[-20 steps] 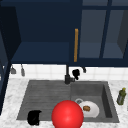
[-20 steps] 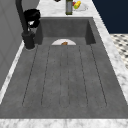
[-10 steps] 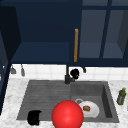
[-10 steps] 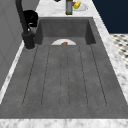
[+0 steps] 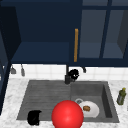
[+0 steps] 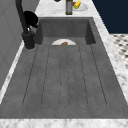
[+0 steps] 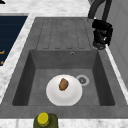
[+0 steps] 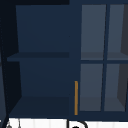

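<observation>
Nearest the front camera, a red ball (image 5: 67,114) hung over the front edge of the sink (image 5: 45,92), covering part of the drainboard and basin. Just left of it, the left robot hand (image 5: 34,117) floated above the front corner of the drainboard; whether its fingers were straight or curled could not be told. Beyond the ball, on the basin floor, lay a white plate (image 7: 64,90) with a small brown piece of food (image 7: 63,84) on it, and the round drain (image 7: 82,80) sat just beside the plate's rim.

Farther back, the right robot hand (image 5: 73,74) was at the faucet (image 6: 23,22), right against the black spout above its base. From the right side it (image 7: 102,32) looked wrapped about the faucet's upright, though the black-on-black shapes left the grip itself impossible to tell.

On the marble tabletop (image 5: 120,112) right of the basin stood an olive-green bottle (image 5: 121,95) with a yellow cap. Above it all hung the dark blue wall cabinet (image 8: 45,55), left door open, an orange handle (image 8: 76,97) on its edge.
</observation>
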`<control>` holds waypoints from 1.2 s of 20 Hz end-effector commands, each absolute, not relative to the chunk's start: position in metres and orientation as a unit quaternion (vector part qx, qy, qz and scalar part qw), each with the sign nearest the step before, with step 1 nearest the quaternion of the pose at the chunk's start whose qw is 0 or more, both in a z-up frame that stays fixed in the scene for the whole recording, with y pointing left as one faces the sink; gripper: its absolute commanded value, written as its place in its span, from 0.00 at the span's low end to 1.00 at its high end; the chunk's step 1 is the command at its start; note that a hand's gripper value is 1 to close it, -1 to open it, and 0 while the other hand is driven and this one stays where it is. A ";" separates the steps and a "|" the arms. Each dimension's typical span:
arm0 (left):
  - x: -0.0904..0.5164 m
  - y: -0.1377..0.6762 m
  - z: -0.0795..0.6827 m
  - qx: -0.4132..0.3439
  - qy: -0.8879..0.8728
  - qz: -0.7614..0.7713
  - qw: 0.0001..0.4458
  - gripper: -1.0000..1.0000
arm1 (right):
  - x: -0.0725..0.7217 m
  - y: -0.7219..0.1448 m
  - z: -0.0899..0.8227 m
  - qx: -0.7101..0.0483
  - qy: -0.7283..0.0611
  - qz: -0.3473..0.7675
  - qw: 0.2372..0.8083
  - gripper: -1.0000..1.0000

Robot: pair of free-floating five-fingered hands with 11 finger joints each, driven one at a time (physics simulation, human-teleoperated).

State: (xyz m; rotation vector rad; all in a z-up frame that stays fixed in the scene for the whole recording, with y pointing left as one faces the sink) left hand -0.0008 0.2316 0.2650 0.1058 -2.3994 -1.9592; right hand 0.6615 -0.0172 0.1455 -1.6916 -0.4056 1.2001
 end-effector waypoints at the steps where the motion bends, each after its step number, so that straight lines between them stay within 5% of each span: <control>1: -0.001 0.232 0.265 0.034 -0.774 -0.632 0.021 0.50 | 0.666 0.014 0.165 -0.686 -0.156 0.510 0.494 1.00; 24: -0.001 0.232 0.265 0.034 -0.774 -0.632 0.021 0.50 | 0.656 0.012 0.139 -0.724 -0.155 0.443 0.505 1.00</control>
